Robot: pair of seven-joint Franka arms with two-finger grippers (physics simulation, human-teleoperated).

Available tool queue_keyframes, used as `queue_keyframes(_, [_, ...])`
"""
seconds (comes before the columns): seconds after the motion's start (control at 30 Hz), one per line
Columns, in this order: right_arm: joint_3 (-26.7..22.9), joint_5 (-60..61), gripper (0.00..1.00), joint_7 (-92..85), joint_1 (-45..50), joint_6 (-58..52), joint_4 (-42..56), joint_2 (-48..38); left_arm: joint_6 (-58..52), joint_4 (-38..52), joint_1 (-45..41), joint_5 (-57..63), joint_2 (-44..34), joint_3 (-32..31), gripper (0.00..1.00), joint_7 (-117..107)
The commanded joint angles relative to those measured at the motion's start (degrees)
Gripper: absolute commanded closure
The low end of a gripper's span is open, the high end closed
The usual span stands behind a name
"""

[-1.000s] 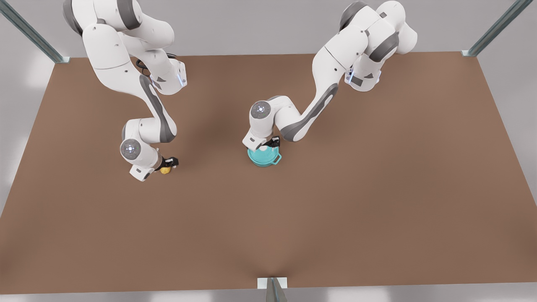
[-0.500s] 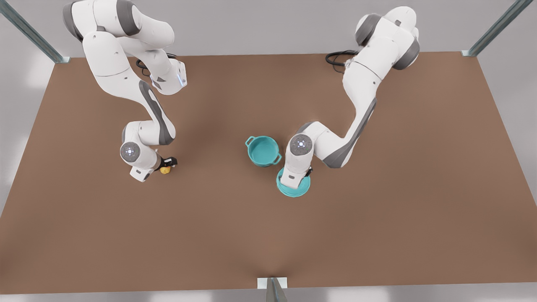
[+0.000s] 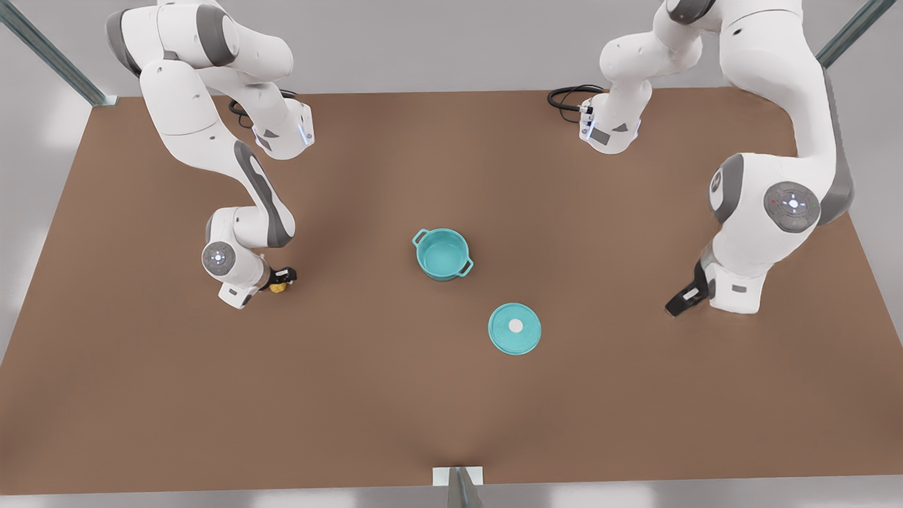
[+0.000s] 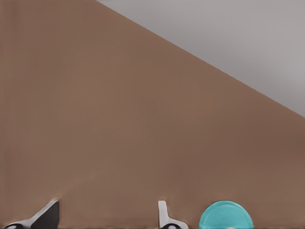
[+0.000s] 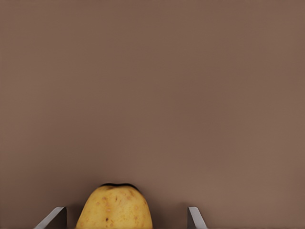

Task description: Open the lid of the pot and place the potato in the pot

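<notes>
**Lid off, potato between right claw fingers**

The right claw (image 3: 281, 281) sits low at the front view's left, its arm folded down from the far edge; the potato (image 3: 278, 286) lies between its spread fingers (image 5: 53, 218) on the surface (image 3: 353, 395), with a gap visible on one side; contact cannot be confirmed. The left claw (image 3: 679, 305) hangs at the front view's right, tilted, its fingers (image 4: 45, 215) spread and holding nothing; this arm waits. The pot (image 3: 442, 254) stands upright near the centre, uncovered, teal interior showing; the pot lid (image 3: 515, 328) lies flat, knob up, near the pot toward the near edge, apart from it. Bare surface separates potato and pot; the stretch between lid and left claw is likewise bare; wide room remains along the near edge.
</notes>
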Motion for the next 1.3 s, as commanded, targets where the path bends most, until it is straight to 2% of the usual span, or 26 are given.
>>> queue_keyframes(0.0, [0.0, 0.1, 0.08, -1.6, 0.0, 0.2, -0.1, -0.3, -5.1, -2.9, -1.8, -6.0, -1.8, -0.3, 0.0, 34.1])
queue_keyframes(0.03, [0.0, 0.1, 0.12, -1.6, 0.0, 0.1, -0.1, -0.5, -4.0, -2.3, -1.8, -8.0, -1.5, -0.2, 0.0, 27.3])
queue_keyframes(0.13, [0.0, 0.1, 0.15, -1.6, 0.0, -0.1, -0.2, -0.6, -7.3, 5.5, -3.5, -6.6, -2.0, -3.6, 0.0, 27.3])
queue_keyframes(0.23, [0.0, 0.1, 0.26, -1.8, 0.0, -0.2, -0.3, -0.9, -7.3, 6.1, -2.1, -6.6, -2.0, -3.1, 0.0, 27.1])
queue_keyframes(0.37, [0.1, 0.1, 0.28, -1.9, 0.0, -0.2, -0.3, -0.8, -10.5, 7.4, -1.5, -6.4, -2.6, -3.7, 0.0, 27.0])
queue_keyframes(0.4, [0.1, 0.1, 0.31, -1.9, 0.1, -0.2, -0.3, -0.8, -11.8, 7.7, -1.5, -6.5, -2.6, -3.6, 0.0, 27.0])
queue_keyframes(0.47, [0.1, 0.1, 0.45, -2.6, 0.1, -0.2, -0.3, -0.8, -15.3, 8.6, -1.4, -6.3, -2.5, -3.2, 0.0, 27.0])
queue_keyframes(0.57, [0.1, 0.1, 0.51, -3.1, 0.1, -0.4, -0.3, -0.8, -16.6, 9.2, -1.4, -4.2, -2.4, -3.4, 0.0, 27.0])
queue_keyframes(0.9, [0.4, 0.1, 0.53, -3.1, 0.5, -3.9, 0.2, -5.4, -16.6, 9.2, -1.9, -2.2, -2.3, -4.3, 0.0, 27.0])
queue_keyframes(1.0, [2.3, 0.3, 0.53, -2.4, 1.6, -15.0, 5.4, -9.2, -16.6, 9.2, -1.7, -2.5, -2.3, -4.1, 0.0, 26.9])
queue_keyframes(1.27, [7.1, 3.2, 0.53, 6.6, 5.5, -22.8, 14.4, -9.9, -18.9, 9.2, -1.8, -2.2, -2.2, -4.3, 0.0, 26.9])
